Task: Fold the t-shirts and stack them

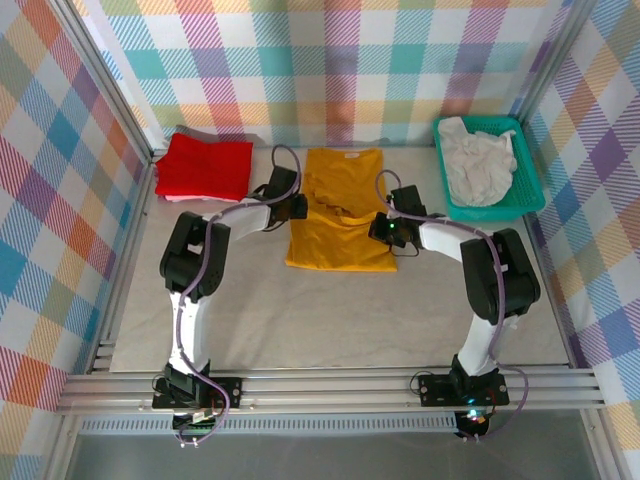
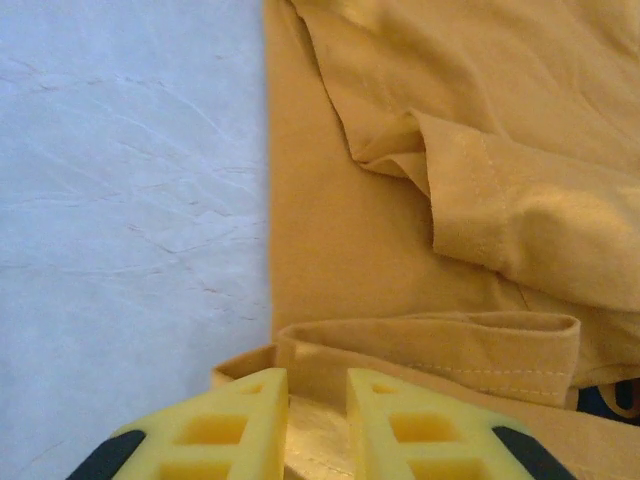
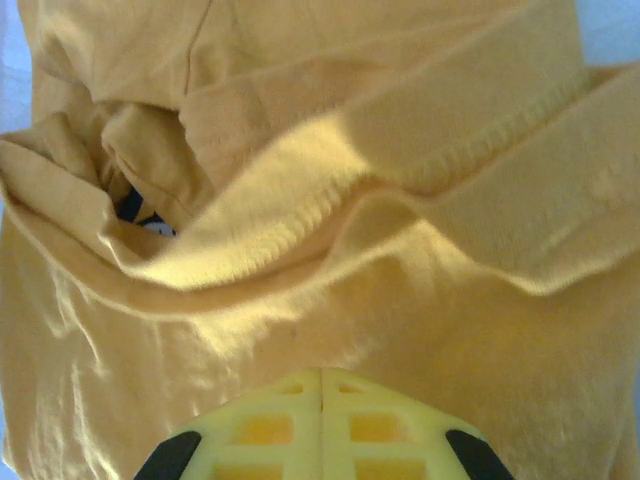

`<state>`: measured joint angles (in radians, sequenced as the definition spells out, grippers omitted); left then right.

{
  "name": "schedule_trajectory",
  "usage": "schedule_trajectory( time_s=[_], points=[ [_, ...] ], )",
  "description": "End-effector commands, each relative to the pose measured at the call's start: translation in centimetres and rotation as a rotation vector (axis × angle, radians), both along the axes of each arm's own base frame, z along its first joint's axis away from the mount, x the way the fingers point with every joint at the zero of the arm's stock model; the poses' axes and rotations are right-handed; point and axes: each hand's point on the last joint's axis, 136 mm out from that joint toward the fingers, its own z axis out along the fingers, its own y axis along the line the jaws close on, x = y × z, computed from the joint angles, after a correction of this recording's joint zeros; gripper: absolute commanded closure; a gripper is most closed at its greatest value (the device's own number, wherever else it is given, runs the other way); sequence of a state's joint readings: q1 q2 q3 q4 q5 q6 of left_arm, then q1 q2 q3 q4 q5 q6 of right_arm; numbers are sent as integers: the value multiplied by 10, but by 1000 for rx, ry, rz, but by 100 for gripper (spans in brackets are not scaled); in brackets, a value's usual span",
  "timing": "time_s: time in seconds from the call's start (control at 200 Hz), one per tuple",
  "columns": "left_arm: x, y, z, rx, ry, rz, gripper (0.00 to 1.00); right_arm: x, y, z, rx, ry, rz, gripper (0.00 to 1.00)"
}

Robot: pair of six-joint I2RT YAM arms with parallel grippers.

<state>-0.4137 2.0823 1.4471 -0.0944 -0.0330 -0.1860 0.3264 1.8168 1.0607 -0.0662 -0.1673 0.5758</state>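
The mustard-yellow t-shirt (image 1: 338,215) lies partly folded in the middle of the table, its sleeves turned inward. My left gripper (image 1: 300,207) is at the shirt's left edge. In the left wrist view its jaws (image 2: 318,385) stand a little apart, with a folded hem of the yellow shirt (image 2: 400,250) in the narrow gap. My right gripper (image 1: 380,228) is at the right edge, and its fingertips (image 3: 322,378) are pressed together above the yellow cloth (image 3: 300,300) with nothing seen between them. A red t-shirt (image 1: 205,166) lies folded at the back left. An off-white t-shirt (image 1: 478,165) lies crumpled in the basket.
The teal mesh basket (image 1: 492,209) sits at the back right corner. Checked fabric walls close in the back and both sides. Bare grey table (image 1: 330,320) stretches between the yellow shirt and the arm bases at the near rail.
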Motion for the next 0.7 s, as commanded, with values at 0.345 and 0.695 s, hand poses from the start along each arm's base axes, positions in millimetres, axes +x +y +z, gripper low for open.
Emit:
schedule_trajectory(
  time_s=[0.345, 0.695],
  points=[
    [-75, 20, 57, -98, -103, 18, 70, 49, -34, 16, 73, -31, -80, 100],
    [-63, -41, 16, -162, 11, -163, 76, 9, -4, 38, 192, -87, 33, 100]
  ],
)
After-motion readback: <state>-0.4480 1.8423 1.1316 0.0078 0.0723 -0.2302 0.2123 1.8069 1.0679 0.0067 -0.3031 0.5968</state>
